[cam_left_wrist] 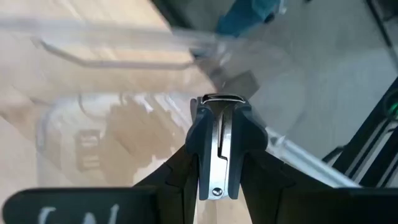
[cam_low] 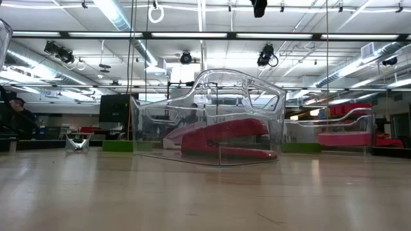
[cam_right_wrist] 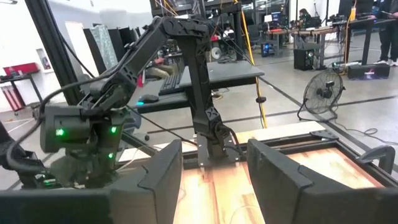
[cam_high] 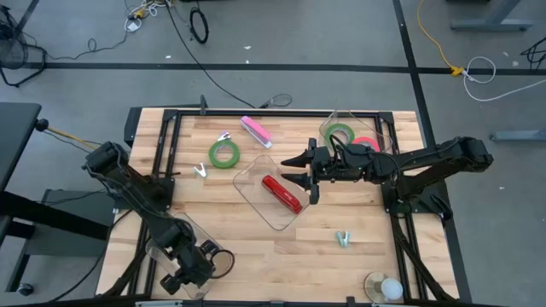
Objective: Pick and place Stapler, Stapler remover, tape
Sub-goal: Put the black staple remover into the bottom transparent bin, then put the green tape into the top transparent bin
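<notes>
- Presently, my right gripper (cam_high: 305,177) hovers above the table (cam_high: 358,256) centre, its fingers spread apart with nothing between them.
- The red stapler (cam_high: 282,194) lies just beside my right gripper, inside a clear tray (cam_high: 256,170); its long axis runs diagonally, one end toward my right fingertips, the other away toward the table's near edge.
- In the low view the red stapler lies flat within the tray walls.
- A pink stapler (cam_high: 255,130) lies beyond my right gripper, also diagonal.
- One green tape ring (cam_high: 224,153) lies flat, well off from my fingertips; another green ring (cam_high: 339,134) and a red-pink ring (cam_high: 367,143) sit in a clear container (cam_high: 384,128) beside my right wrist.
- My left gripper (cam_high: 194,277) sits at the near table corner, fingers closed on a staple remover (cam_left_wrist: 217,146) over a clear bin (cam_left_wrist: 81,124).
</notes>
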